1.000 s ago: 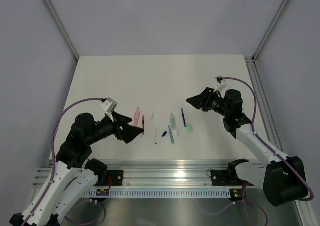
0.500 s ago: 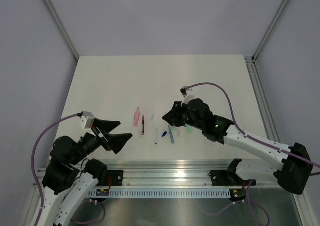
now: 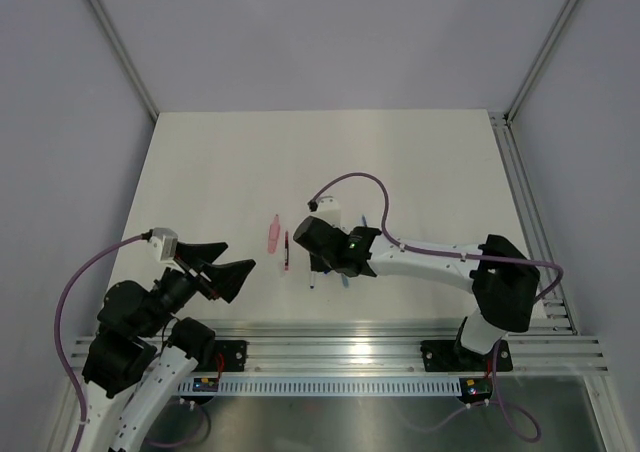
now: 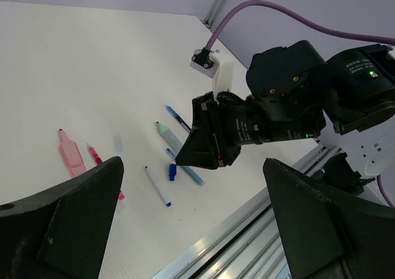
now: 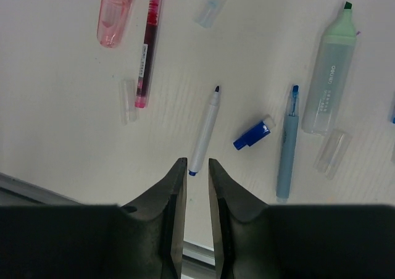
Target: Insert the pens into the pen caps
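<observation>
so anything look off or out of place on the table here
Nothing looks damaged or spilled. The pens and caps simply lie loose at mixed angles. A small blue cap sits on its own between the white pen and the teal pen, and a clear cap lies loose by the green highlighter.

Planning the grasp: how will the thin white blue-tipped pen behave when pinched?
The thin white pen looks round and smooth, so it may roll if nudged. Straight and slim, it is probably stiff and light. Flat on the white table, it could slip from the right gripper.
</observation>
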